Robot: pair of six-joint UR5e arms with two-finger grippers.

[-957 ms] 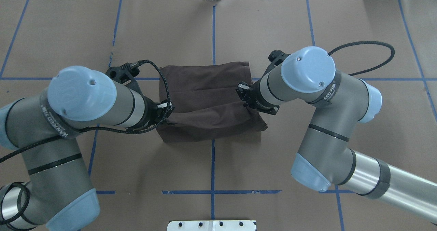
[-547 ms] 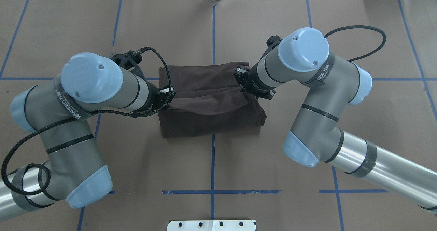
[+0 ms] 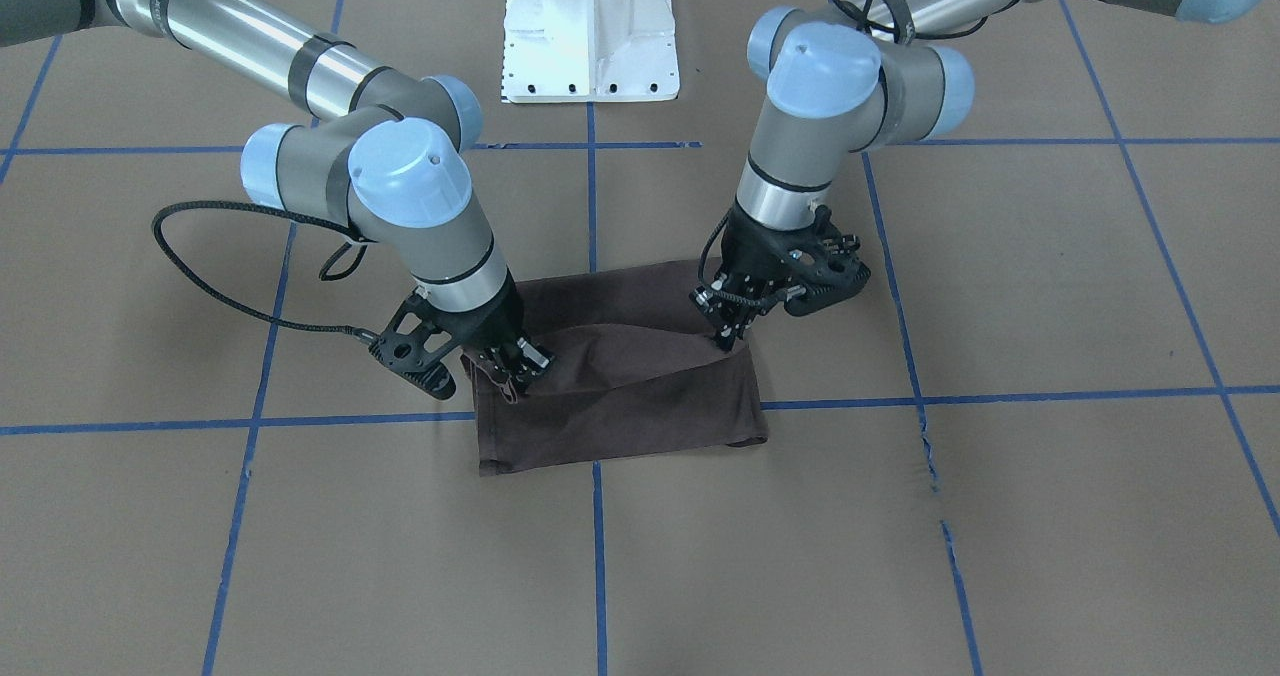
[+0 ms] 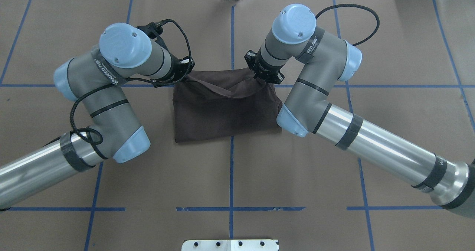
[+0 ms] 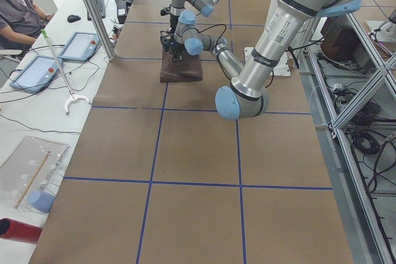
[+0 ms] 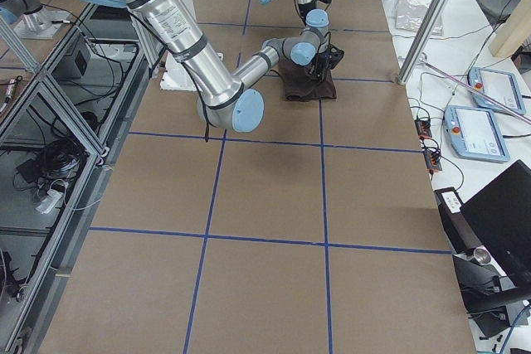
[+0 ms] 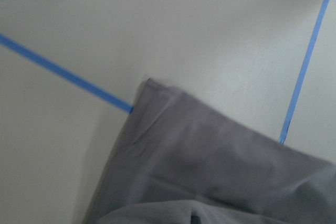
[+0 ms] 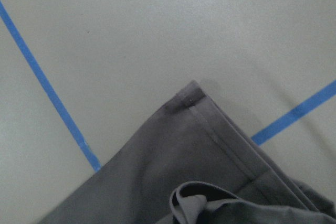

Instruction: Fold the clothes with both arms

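Observation:
The dark brown T-shirt [image 4: 226, 110] lies folded into a rectangle at the middle of the brown-paper table [image 4: 389, 139]. My left gripper [image 4: 185, 76] pinches a lifted layer at the shirt's far left corner. At the far right corner my right gripper [image 4: 259, 79] does the same. The fabric sags in a curve between them. In the front-facing view the left gripper [image 3: 722, 341] and right gripper [image 3: 515, 381] stand over the shirt [image 3: 640, 406], both shut on cloth. The wrist views show a shirt corner [image 7: 210, 171] and a hemmed corner [image 8: 184, 166] on the paper.
Blue tape lines [image 4: 231, 176] grid the table. The white robot base [image 3: 590, 26] sits at the near edge. A side bench with tablets [image 5: 37, 69] and a seated person [image 5: 18, 10] runs along the far side.
Both grippers have carried the shirt's upper layer away from the robot, from mid-shirt to its far edge. The arms have stretched forward and the shirt now shows a shorter rectangle.

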